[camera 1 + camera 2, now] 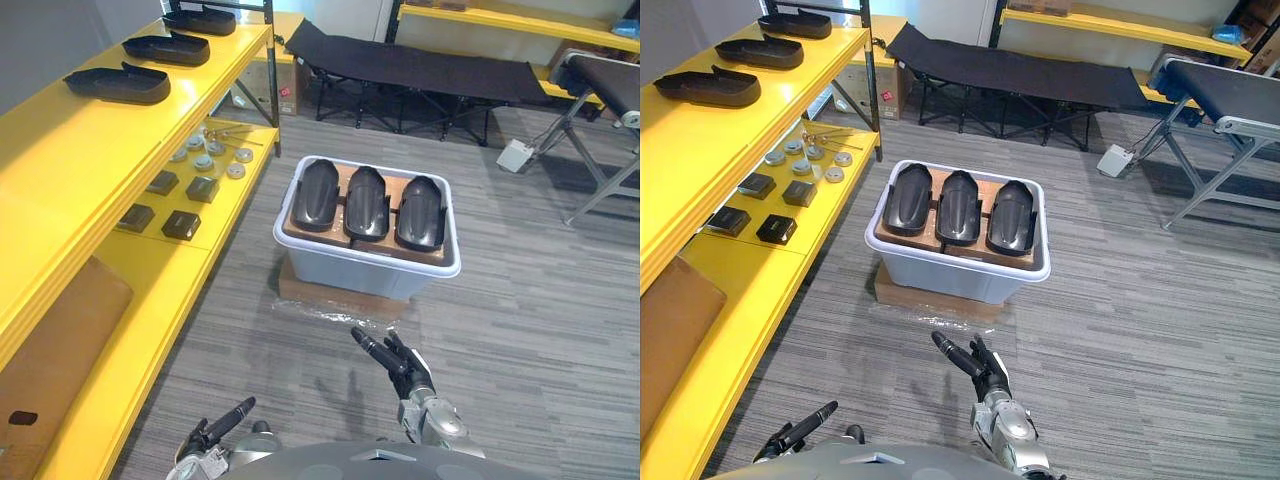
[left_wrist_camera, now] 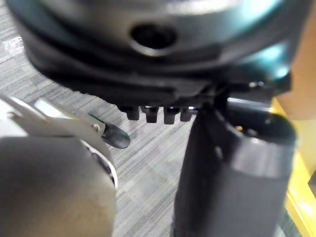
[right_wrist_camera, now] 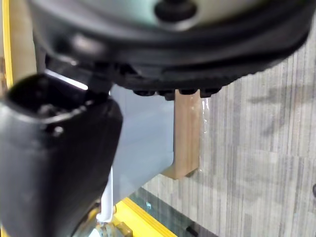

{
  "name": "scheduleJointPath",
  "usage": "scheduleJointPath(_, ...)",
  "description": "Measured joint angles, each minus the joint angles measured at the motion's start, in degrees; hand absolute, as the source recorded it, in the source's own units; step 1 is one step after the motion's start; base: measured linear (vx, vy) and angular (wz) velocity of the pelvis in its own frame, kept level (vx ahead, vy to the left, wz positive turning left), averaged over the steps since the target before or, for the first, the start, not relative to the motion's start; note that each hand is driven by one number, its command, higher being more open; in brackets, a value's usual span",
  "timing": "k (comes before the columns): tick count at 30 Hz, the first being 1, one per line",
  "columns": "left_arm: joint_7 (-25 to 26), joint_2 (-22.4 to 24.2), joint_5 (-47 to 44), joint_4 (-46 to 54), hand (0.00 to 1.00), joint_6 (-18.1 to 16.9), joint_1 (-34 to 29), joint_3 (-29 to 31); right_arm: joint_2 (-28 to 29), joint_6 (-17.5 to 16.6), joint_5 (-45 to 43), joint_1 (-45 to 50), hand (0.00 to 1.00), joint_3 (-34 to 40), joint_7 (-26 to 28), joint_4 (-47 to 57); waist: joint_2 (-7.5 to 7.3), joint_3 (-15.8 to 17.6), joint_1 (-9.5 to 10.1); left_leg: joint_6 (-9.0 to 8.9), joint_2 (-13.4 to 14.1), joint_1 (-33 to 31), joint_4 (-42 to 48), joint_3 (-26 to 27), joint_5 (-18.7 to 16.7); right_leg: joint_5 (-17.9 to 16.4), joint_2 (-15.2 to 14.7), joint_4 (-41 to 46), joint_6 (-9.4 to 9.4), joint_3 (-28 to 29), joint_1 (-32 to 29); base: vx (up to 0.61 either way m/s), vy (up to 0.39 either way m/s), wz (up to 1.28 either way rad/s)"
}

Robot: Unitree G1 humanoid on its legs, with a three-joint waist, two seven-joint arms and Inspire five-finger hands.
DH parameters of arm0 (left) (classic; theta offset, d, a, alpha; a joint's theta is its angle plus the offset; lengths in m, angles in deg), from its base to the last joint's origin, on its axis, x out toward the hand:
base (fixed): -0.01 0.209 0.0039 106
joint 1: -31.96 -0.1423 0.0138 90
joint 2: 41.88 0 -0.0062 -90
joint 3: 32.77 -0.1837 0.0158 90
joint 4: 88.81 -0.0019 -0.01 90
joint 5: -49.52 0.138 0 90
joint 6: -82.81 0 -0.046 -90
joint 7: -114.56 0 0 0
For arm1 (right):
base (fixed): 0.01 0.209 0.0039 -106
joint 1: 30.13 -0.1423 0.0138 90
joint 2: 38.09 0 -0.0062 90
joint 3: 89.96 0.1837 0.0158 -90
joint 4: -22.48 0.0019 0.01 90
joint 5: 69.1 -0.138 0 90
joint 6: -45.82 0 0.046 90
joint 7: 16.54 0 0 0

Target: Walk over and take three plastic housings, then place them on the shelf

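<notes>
Dark, glossy plastic: three housings (image 1: 366, 203) laid side by side, hollow sides up, in a pale grey bin (image 1: 365, 262) at 12 o'clock from the robot, well apart from both hands. Probably set in a single row for picking one at a time, none stacked on another. Bin raised off the streaked grey carpet (image 1: 520, 330) on a flat brown cardboard slab (image 1: 340, 287), perhaps to bring the rounded rim nearer a reaching hand. Right hand (image 1: 405, 365) at 5 o'clock, fingers straight and spread, holding nothing, pointed toward the bin as if readied for the approach. Left hand (image 1: 215, 430) at 7 o'clock, low, fingers likewise stretched out and empty. Yellow shelf (image 1: 100, 150) along 9 to 11 o'clock, smooth painted boards in tiers. On the top tier, three shelved housings (image 1: 118, 84), long and shallow, spaced in a line, with bare board nearer the robot, seemingly room for more. On a lower tier, small black boxes (image 1: 181, 223) and round metal discs (image 1: 236, 170). By the look of it, the walking stage, with nothing lifted yet.
</notes>
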Motion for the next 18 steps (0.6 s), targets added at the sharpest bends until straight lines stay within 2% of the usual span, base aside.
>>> scheduleJointPath(4, 1.07, 0.18, 0.98, 0.0, 1.0, 0.67, 0.13, 0.09, 0.25, 2.35, 0.08, -1.15, 1.0, 4.53, 1.02, -9.19, 0.35, -0.01, 0.0, -0.02, -0.03, 0.25, 0.01, 0.73, -0.37, -0.09, -0.05, 0.01, -0.11, 0.47, -0.1, 0.0, 0.001, -0.08)
scheduleJointPath(7, 1.41, 0.27, 4.88, -0.11, 1.0, 1.48, 0.21, 0.1, -0.42, 5.24, 0.62, -1.63, 1.0, 11.21, 0.84, -14.88, 1.17, 0.25, -0.29, -0.33, -0.02, 0.82, 0.05, 2.55, -0.63, 0.2, -0.08, 0.05, 0.31, 1.88, -0.75, 0.05, 0.029, -0.27)
scheduleJointPath(10, 2.09, 0.34, 5.11, -1.07, 1.0, 1.42, 0.69, -0.2, -0.92, 8.38, 1.88, -2.47, 1.0, 17.83, 1.85, -18.9, 1.71, 0.57, -0.76, -0.55, 0.01, 2.37, 0.07, 4.24, -1.31, 0.08, -0.13, 0.55, 0.17, 3.38, -0.67, 0.05, 0.034, -0.29)
scheduleJointPath(13, 2.22, 0.01, 7.35, -1.03, 1.0, 1.42, 1.46, -0.93, -1.87, 9.92, 2.1, -2.24, 1.0, 18.94, 3.04, -20.21, 1.37, 0.86, -1.53, 0.59, -0.44, 2.82, 0.1, 4.36, -2.78, -1.9, -1.58, 5.07, -0.21, 2.5, -2.02, 0.03, 0.044, -0.02)
scheduleJointPath(14, 2.34, -0.25, 7.63, -0.99, 1.0, 1.42, 1.82, -1.63, -1.95, 9.86, 1.91, -1.69, 1.0, 19.12, 3.08, -20.18, 1.1, 1.14, -1.54, 1.85, -0.64, 2.93, 0.12, 4.28, -3.85, -2.93, -2.67, 9.3, -0.71, 2.05, -3.62, 0.0, 0.058, 0.05)
scheduleJointPath(15, 2.58, -0.28, 8.88, -0.9, 1.0, 1.48, 2.05, -1.67, -2.36, 9.85, 1.45, -1.5, 1.0, 19.31, 3.14, -20.17, 1.55, 1.5, -1.54, 2.15, -0.14, 3.17, 0.22, 4.17, -4.14, -3.49, -3.52, 14.48, -1.66, 1.5, -5.85, -0.04, 0.079, 0.06)
scheduleJointPath(16, 3.33, -0.43, 11.38, -0.52, 1.0, 1.86, 2.11, -2.24, -2.55, 9.65, 0.78, -1.31, 1.0, 19.34, 3.06, -19.96, 1.74, 2.81, -1.47, 2.62, 0.11, 3.32, 2.88, 4.12, -5.56, -2.48, -6.68, 27.34, -3.64, 1.3, -10.95, -0.04, 0.082, 0.03)
scheduleJointPath(17, 3.58, -0.89, 12.21, 0.11, 1.0, 2.27, 1.92, -2.52, -2.53, 9.38, -0.67, -1.18, 1.0, 19.06, 2.94, -19.84, 1.35, 3.7, -1.42, 2.89, 0.21, 3.87, 4.24, 3.83, -6.27, -1.45, -8.21, 32.09, -4.58, 1.6, -12.61, -0.04, 0.085, 0.02)
scheduleJointPath(18, 4.02, -1.35, 13.42, 0.2, 1.0, 2.59, 1.53, -2.59, -2.33, 9.0, -1.37, -0.85, 1.0, 18.93, 2.86, -19.67, 1.36, 4.46, -1.49, 3.58, 0.52, 4.32, 5.26, 4.0, -6.86, -1.54, -9.55, 34.73, -4.49, 1.54, -13.98, 0.0, 0.079, -0.09)
